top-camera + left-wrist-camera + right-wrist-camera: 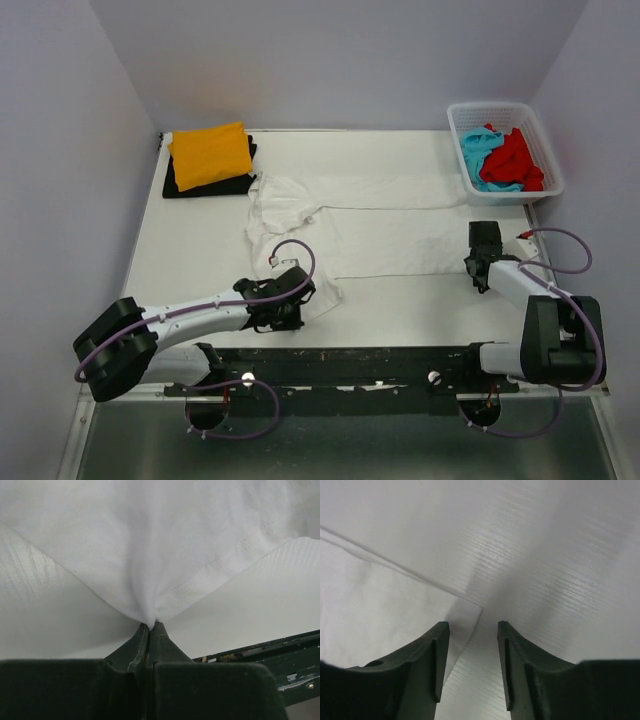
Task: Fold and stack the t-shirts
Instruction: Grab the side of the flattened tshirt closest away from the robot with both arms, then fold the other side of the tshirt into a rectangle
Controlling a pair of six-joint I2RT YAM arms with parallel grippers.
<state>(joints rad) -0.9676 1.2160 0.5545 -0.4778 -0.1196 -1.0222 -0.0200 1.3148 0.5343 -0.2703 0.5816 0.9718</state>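
The white t-shirt [380,240] lies spread across the middle of the white table [200,250]. My left gripper [308,296] is shut on its near-left hem corner; in the left wrist view the cloth [165,545] bunches into the closed tips [150,626]. My right gripper [482,238] is open at the shirt's right edge, low over the table. In the right wrist view a shirt corner [380,610] lies by the left finger [432,655], and the gripper [472,625] holds nothing. The orange shirt [210,155] lies folded on the black one [180,185] at the back left.
A white lattice basket [512,196] at the back right holds the turquoise shirt [478,162] and the red shirt [517,160]. A black rail [350,362] runs along the near table edge. Grey walls enclose the left, back and right sides.
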